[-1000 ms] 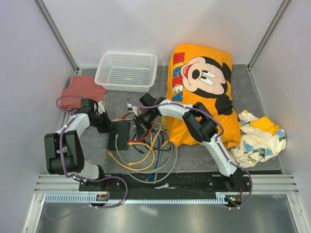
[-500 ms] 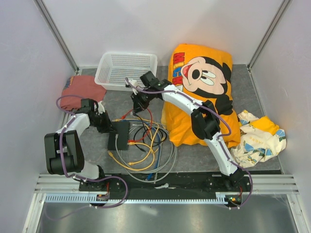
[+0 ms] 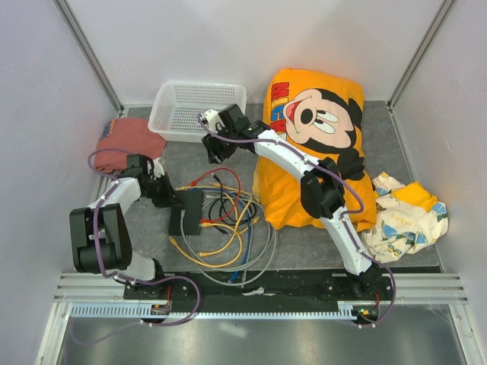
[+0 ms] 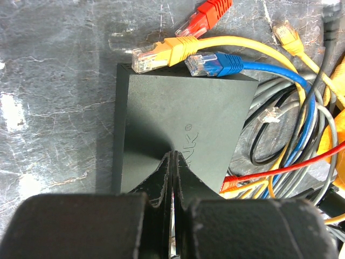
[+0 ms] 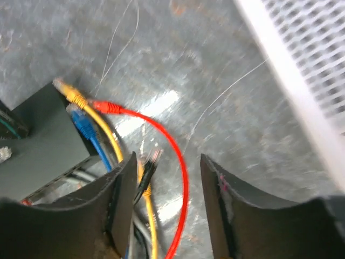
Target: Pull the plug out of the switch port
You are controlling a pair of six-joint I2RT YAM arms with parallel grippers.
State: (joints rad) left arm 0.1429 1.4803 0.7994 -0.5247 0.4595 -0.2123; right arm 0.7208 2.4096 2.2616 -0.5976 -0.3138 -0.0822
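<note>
The black switch (image 3: 188, 207) lies flat on the grey mat left of a cable tangle. My left gripper (image 3: 172, 199) is shut, and its tips (image 4: 173, 155) press on the switch's top (image 4: 161, 113). Yellow (image 4: 153, 56), blue (image 4: 207, 63) and red (image 4: 207, 12) plugs lie loose at its far edge. My right gripper (image 3: 213, 148) hovers open near the basket, away from the switch (image 5: 40, 143). A black plug (image 5: 150, 164) with a clear tip shows blurred between the open right fingers (image 5: 168, 162), close to the left one and free of the switch. A red cable (image 5: 178, 156) loops below.
A white mesh basket (image 3: 199, 85) stands just behind the right gripper, its rim (image 5: 294, 91) close by. Tangled cables (image 3: 228, 228) lie right of the switch. A Mickey Mouse cushion (image 3: 316, 144), a reddish cloth (image 3: 125, 141) and a patterned cloth (image 3: 403, 213) ring the mat.
My right gripper rose from the switch's side toward the basket, pulling cables along, and has now opened. The cables have dropped back. The left gripper has stayed on the switch.
</note>
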